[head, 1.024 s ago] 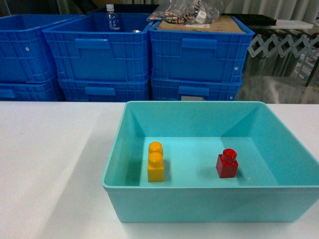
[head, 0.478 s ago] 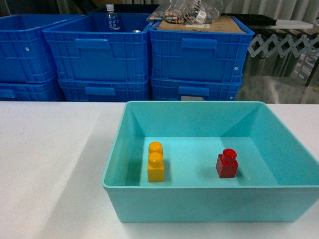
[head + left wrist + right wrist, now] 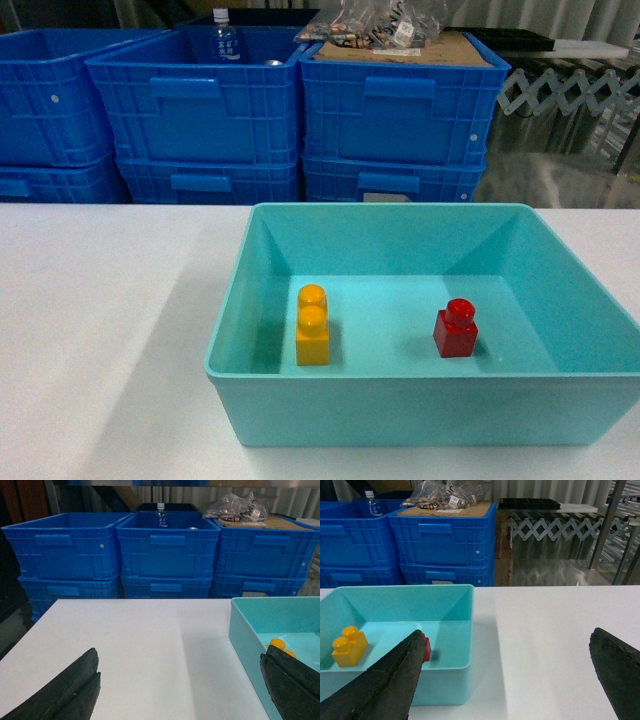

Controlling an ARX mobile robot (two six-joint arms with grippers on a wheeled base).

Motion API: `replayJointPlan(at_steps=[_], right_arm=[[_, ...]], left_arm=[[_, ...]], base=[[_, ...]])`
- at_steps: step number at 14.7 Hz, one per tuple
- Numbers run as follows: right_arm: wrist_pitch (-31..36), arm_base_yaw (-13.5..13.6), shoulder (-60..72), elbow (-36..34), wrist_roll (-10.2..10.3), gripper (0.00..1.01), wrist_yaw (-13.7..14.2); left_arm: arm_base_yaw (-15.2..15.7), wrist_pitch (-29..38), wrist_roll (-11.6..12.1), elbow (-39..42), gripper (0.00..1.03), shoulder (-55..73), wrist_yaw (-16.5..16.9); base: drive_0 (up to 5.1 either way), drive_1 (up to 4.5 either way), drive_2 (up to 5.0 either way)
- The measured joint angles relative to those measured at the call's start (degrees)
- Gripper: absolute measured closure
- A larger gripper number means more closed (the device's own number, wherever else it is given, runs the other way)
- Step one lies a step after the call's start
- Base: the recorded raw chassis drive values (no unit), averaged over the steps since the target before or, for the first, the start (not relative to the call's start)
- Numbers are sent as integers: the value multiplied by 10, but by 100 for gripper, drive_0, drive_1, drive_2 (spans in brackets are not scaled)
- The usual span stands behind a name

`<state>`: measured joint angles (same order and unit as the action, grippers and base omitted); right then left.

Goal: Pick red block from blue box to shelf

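Note:
The red block stands upright on the floor of the blue box, right of centre. Neither gripper shows in the head view. In the left wrist view my left gripper is open over the bare table, left of the blue box. The right wrist view has my right gripper open above the table, to the right of the blue box. Its left finger hides most of the red block. I cannot make out the shelf in these views.
A yellow-orange two-stud brick stands in the box's left half. Stacked dark blue crates line the far side of the white table. An expanding roller conveyor and metal posts lie beyond the table on the right.

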<state>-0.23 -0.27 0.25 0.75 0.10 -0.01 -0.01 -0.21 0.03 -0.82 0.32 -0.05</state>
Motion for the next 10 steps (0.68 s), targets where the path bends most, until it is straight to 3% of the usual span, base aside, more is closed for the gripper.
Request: replayJointPlan(at_steps=[10], right_arm=[[0, 0, 0, 0, 0, 3, 0]], left_arm=[[0, 0, 0, 0, 5, 0, 0]], base=[[0, 0, 0]])
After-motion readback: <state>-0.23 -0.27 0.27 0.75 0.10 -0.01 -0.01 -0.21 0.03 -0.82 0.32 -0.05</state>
